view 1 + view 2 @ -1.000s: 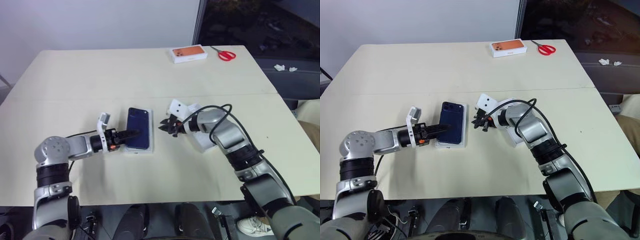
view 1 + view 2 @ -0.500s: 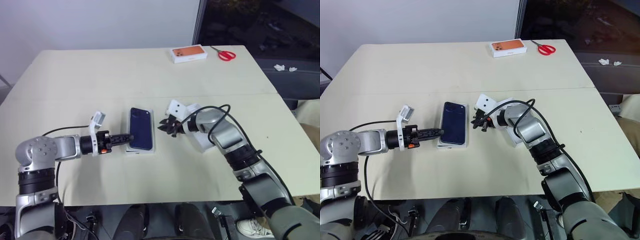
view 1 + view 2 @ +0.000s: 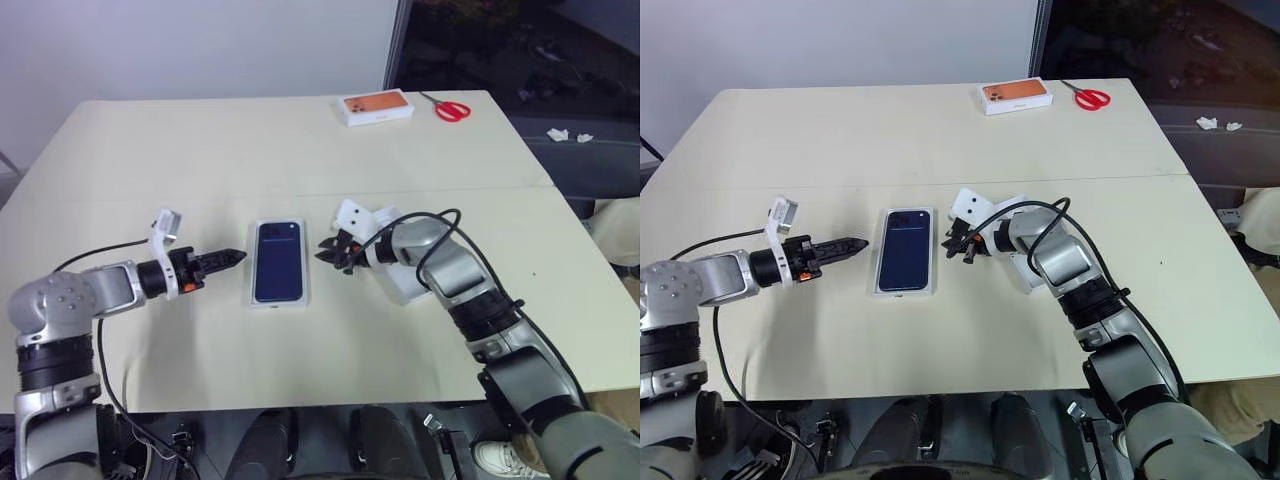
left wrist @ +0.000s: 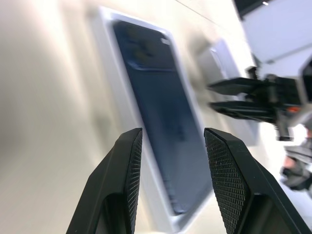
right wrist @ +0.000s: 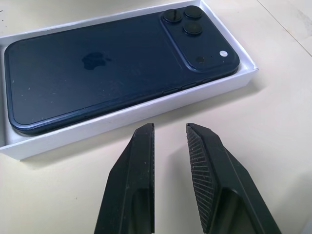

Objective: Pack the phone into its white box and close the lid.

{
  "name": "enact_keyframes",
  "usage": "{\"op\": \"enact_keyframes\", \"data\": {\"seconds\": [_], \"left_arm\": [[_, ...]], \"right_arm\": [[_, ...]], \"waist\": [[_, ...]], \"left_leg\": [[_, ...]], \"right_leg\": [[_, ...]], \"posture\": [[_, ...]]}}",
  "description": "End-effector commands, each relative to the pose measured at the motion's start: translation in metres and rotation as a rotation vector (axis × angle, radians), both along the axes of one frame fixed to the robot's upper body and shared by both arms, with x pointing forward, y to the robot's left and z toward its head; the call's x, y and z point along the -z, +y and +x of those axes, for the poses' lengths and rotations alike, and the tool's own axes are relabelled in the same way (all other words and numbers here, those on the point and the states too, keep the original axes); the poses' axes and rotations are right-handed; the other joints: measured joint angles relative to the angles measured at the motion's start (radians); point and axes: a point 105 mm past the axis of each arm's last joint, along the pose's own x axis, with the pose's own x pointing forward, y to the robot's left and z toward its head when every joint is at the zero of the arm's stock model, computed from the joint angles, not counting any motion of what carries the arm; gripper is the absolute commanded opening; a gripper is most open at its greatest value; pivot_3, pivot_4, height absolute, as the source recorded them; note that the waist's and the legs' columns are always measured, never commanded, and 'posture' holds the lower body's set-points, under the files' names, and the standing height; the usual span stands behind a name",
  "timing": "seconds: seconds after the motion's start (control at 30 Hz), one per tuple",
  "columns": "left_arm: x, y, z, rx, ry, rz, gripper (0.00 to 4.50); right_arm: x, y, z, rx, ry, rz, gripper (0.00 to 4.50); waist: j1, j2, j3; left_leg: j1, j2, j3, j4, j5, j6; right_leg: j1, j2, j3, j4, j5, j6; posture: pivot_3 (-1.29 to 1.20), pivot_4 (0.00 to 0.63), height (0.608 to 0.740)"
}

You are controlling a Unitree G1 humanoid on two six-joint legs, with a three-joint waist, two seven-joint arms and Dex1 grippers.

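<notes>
The dark navy phone (image 3: 278, 260) lies back-up and flat inside the white box (image 3: 278, 304) in the middle of the table, its camera cluster at the far end. My left gripper (image 3: 232, 256) hovers a short way left of the box, open and empty, pointing at it. Just right of the box is my right gripper (image 3: 322, 254), fingers a little apart with nothing between them; its wrist view shows the phone (image 5: 97, 68) and the box wall (image 5: 122, 117) close ahead. A flat white piece, apparently the lid (image 3: 405, 287), lies partly hidden under my right forearm.
An orange-topped white box (image 3: 378, 108) and red-handled scissors (image 3: 452, 108) rest at the table's far edge. A seam (image 3: 200, 195) crosses the beige tabletop behind the box. Dark floor lies beyond the table's right side.
My left gripper has drawn back to the left, away from the phone. The phone, earlier askew over the box, now lies flat and square inside it. The right arm has not moved.
</notes>
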Motion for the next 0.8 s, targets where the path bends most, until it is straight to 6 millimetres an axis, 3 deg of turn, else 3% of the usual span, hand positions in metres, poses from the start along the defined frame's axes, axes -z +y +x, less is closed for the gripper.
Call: {"op": "enact_keyframes", "data": {"seconds": [0.03,0.13,0.27,0.5,0.63,0.7,0.8], "left_arm": [[-0.008,0.014,0.006,-0.067,-0.079,0.038,1.28],[0.001,0.018,0.013,-0.107,-0.075,0.076,0.00],[0.023,0.011,0.018,-0.117,-0.073,0.199,0.00],[0.047,-0.040,0.022,0.002,-0.056,0.203,0.00],[0.058,-0.074,0.012,0.141,-0.030,0.212,0.00],[0.062,-0.092,0.011,0.189,-0.031,0.207,0.00],[0.062,-0.118,0.016,0.229,-0.035,0.175,0.00]], "right_arm": [[-0.017,0.005,0.002,-0.018,-0.048,0.046,1.06],[-0.014,0.007,0.002,-0.021,-0.063,0.036,0.20],[-0.010,0.008,0.004,-0.011,-0.084,0.023,0.09],[0.009,0.013,0.002,-0.012,-0.106,-0.060,0.09],[0.014,0.013,-0.002,-0.022,-0.103,-0.071,0.09],[0.015,0.005,-0.001,-0.005,-0.099,-0.081,0.09],[0.024,-0.026,0.009,0.059,-0.104,-0.157,0.09]], "waist": [[0.001,0.000,0.000],[0.001,0.000,0.000],[0.002,0.000,0.000],[0.007,0.000,0.000],[0.008,0.000,0.000],[0.009,0.001,-0.001],[0.030,0.002,-0.001]], "left_leg": [[0.000,0.000,0.000,0.000,0.000,0.000],[0.000,0.000,0.000,0.000,0.000,0.000],[0.000,0.000,0.000,0.000,0.000,0.000],[0.000,0.000,0.000,0.001,0.000,0.001],[0.000,-0.001,0.000,0.001,0.000,0.001],[0.000,-0.001,0.000,0.001,0.000,0.001],[0.002,-0.003,-0.001,0.003,-0.001,0.003]], "right_leg": [[0.000,0.000,0.000,0.000,0.000,0.000],[0.000,0.000,0.000,0.000,0.000,0.000],[0.000,0.000,0.000,0.000,0.000,0.000],[0.001,0.000,0.000,0.000,0.000,0.000],[0.002,0.000,0.000,0.000,0.000,0.000],[0.002,-0.001,0.000,0.000,0.000,0.000],[0.006,-0.001,-0.001,-0.001,0.000,0.000]], "posture": [[0.00,0.150,0.740],[0.00,0.150,0.740],[0.00,0.150,0.740],[0.00,0.150,0.740],[0.00,0.150,0.740],[0.00,0.150,0.740],[0.00,0.150,0.740]]}}
